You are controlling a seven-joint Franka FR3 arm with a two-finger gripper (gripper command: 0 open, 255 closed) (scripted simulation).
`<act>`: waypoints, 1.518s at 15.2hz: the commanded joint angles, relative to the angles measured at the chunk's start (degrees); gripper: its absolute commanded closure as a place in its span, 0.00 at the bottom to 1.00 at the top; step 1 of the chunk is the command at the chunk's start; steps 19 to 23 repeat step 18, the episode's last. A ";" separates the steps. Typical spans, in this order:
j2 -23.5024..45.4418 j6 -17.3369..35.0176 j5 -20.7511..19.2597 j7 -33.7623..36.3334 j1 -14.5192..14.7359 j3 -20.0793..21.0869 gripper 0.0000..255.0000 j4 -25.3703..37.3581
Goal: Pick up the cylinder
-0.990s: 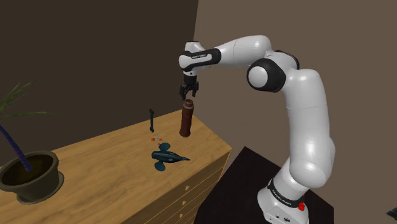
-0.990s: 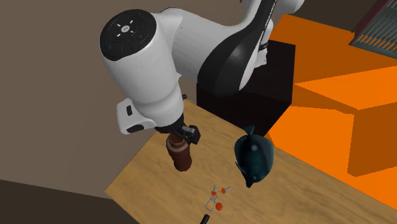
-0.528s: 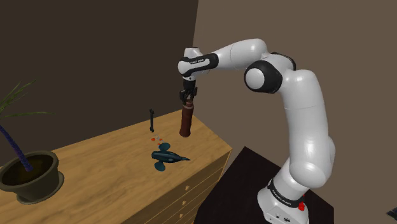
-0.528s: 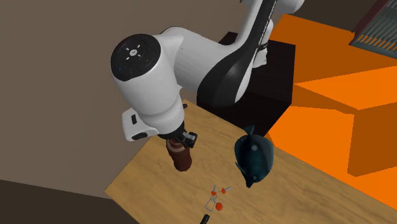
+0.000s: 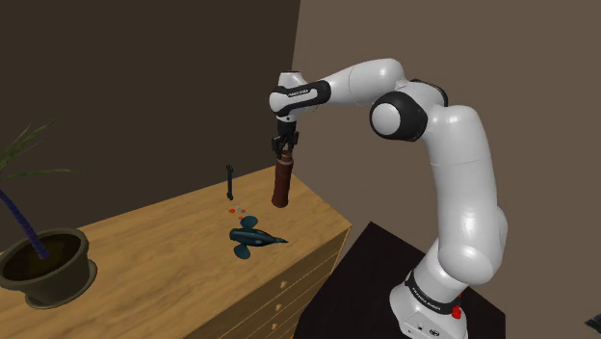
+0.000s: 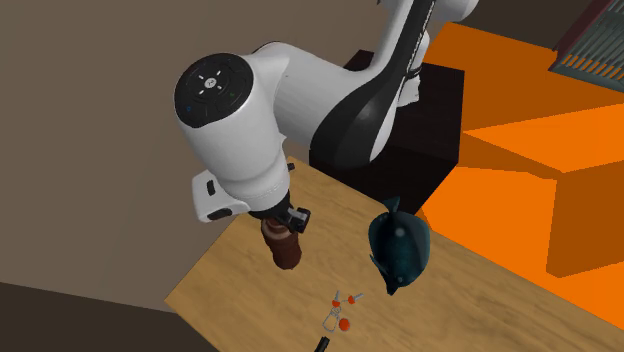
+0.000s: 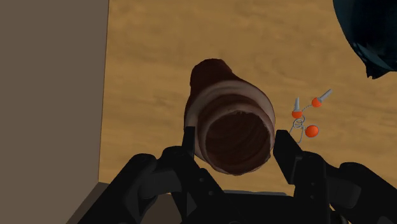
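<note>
Wooden dresser [image 5: 164, 252], with drawers in its front, fills the lower left of the shoulder view and carries every loose object. White Franka arm [image 5: 462, 193] rises from its stand at that view's lower right and arches over the dresser's far corner, with the wrist pointing straight down. Dark plant pot [image 5: 48, 265] sits at the near left end, well apart from the work.

Brown cylinder [image 5: 281, 183] stands upright near the dresser's back edge, its long axis vertical and in line with the hand above it. The wrist view looks down onto its hollowed top [image 7: 229, 121]. All-black gripper [image 5: 284, 149] is lowered over this top end. Its two fingers [image 7: 189, 139] sit on opposite sides of the rim and appear closed against it, so the cylinder is judged to be clasped, with its base resting on the wood.

Dark teal fish figure [image 5: 252, 239] lies on the wood nearer the front, apart from the cylinder. Slender black upright object [image 5: 229, 180] stands further back. Small orange-beaded trinket [image 7: 306, 118] lies near the cylinder's foot, clear of both fingers.

The coming move is judged to be a straight vertical lift along the cylinder's axis.
</note>
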 commanded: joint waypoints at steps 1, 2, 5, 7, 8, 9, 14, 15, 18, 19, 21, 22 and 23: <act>0.07 0.03 0.01 -0.06 -0.04 0.00 1.00 -0.07; -0.24 -0.56 -0.03 -0.03 -0.03 -0.03 1.00 0.21; -1.12 -2.37 -0.17 0.04 -0.01 -0.12 1.00 1.15; -1.63 -3.63 -0.26 0.09 -0.01 -0.17 1.00 1.90; -1.87 -4.26 -0.30 0.12 -0.01 -0.19 1.00 2.29; -2.10 -4.89 -0.34 0.14 -0.01 -0.21 1.00 2.69; -3.09 -8.18 -0.51 0.25 -0.04 -0.32 1.00 5.00; -3.26 -8.85 -0.54 0.27 -0.05 -0.34 1.00 5.52; -3.43 -9.64 -0.57 0.29 -0.07 -0.36 1.00 6.14; -3.43 -9.64 -0.57 0.29 -0.07 -0.36 1.00 6.14; -3.43 -9.64 -0.57 0.29 -0.07 -0.36 1.00 6.14; -3.43 -9.64 -0.57 0.29 -0.07 -0.36 1.00 6.14; -3.43 -9.64 -0.57 0.29 -0.07 -0.36 1.00 6.14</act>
